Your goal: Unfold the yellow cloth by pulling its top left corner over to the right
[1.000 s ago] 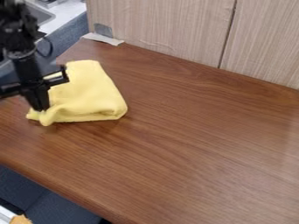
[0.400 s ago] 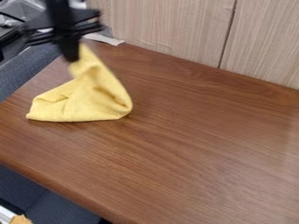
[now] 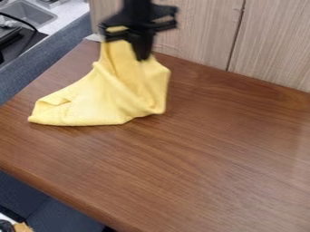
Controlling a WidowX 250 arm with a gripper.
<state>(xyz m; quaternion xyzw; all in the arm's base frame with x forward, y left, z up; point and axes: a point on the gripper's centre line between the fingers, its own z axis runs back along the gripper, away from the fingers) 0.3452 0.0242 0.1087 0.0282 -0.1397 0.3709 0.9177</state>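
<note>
On the brown table (image 3: pixel 212 158) rests a yellow cloth (image 3: pixel 100 99), its raised part pinched by the end effector (image 3: pixel 142 59). Slow, smooth motion should limit bunching.

Gripper (image 3: pixel 142 58) blurred; arm (image 3: pixel 138 6) above it cropped; yellow cloth (image 3: pixel 112 97) partly hidden behind it; sink (image 3: pixel 31 13) well apart, cropped.

Black gripper (image 3: pixel 142 59) points downward — its fingers seemingly together — slightly blurred.

Kitchen-like spot, judging by the sink (image 3: pixel 33 13) (grey, in a pale counter (image 3: pixel 70 13))
</note>
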